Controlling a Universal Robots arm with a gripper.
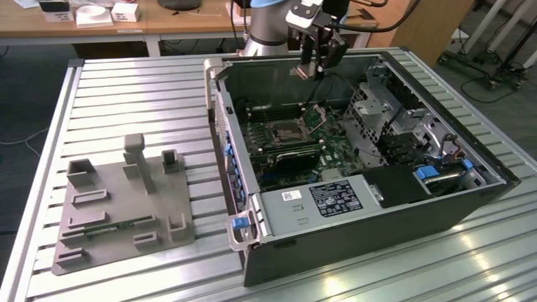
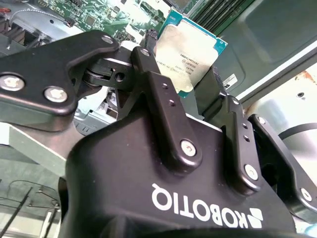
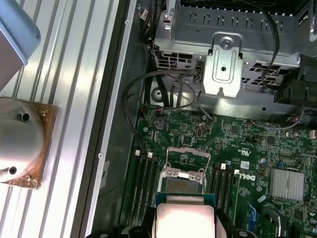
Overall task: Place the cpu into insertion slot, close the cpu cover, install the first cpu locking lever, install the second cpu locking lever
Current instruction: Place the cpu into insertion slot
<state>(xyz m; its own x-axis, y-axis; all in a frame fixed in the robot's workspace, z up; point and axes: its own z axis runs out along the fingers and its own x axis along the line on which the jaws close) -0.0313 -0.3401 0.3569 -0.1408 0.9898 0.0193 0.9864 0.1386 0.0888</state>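
Exterior view has the black end effector [image 1: 312,72], clamped on the small silver-topped square cpu [image 2: 195,44], held above the motherboard socket [image 1: 281,133] with its thin silvery cpu cover [image 1: 317,115] raised; placement seems underway, calling for square alignment

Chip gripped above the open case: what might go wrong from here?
The cpu sits pinched by its edges in the tool, high above the motherboard; a slip could drop it onto the board. The cpu cover stands raised at the socket, so the cpu or the tool may catch it on the way down.
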